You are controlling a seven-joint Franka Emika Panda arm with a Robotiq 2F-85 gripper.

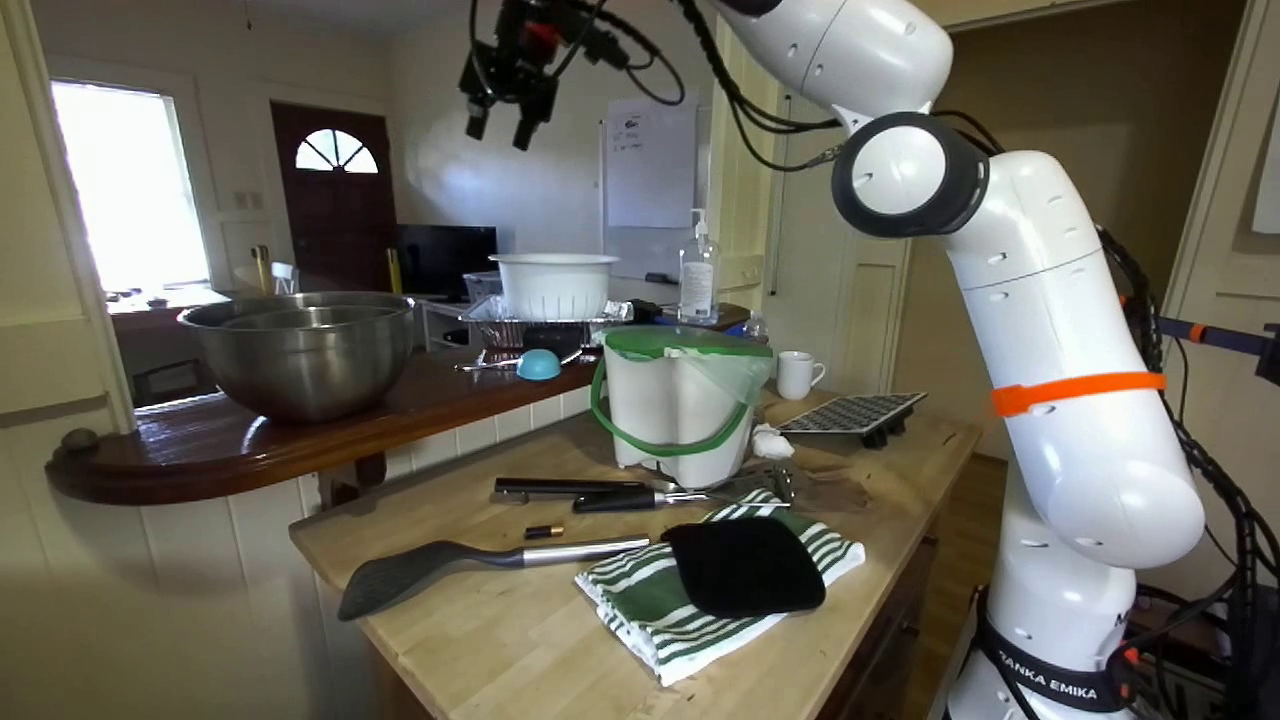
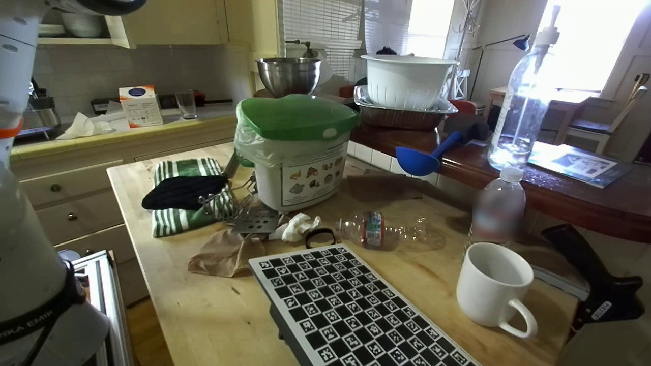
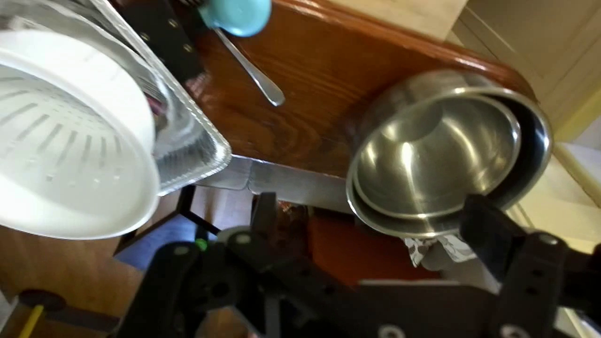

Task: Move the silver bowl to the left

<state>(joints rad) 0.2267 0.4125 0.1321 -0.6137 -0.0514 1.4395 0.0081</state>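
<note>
The silver bowl stands upright on the dark wooden ledge near its rounded end. It also shows behind the green-lidded tub in an exterior view. In the wrist view the silver bowl has a smaller steel bowl nested inside it. My gripper hangs in the air above the ledge, higher than the bowl and to the right of it in that view. In the wrist view the fingers of the gripper are spread wide with nothing held between them. One finger overlaps the bowl's rim in the picture; no contact shows.
A white colander sits on a foil tray on the ledge, near a light-blue cup. The counter holds a green-lidded tub, a spatula, a striped towel, a checkered board and a mug.
</note>
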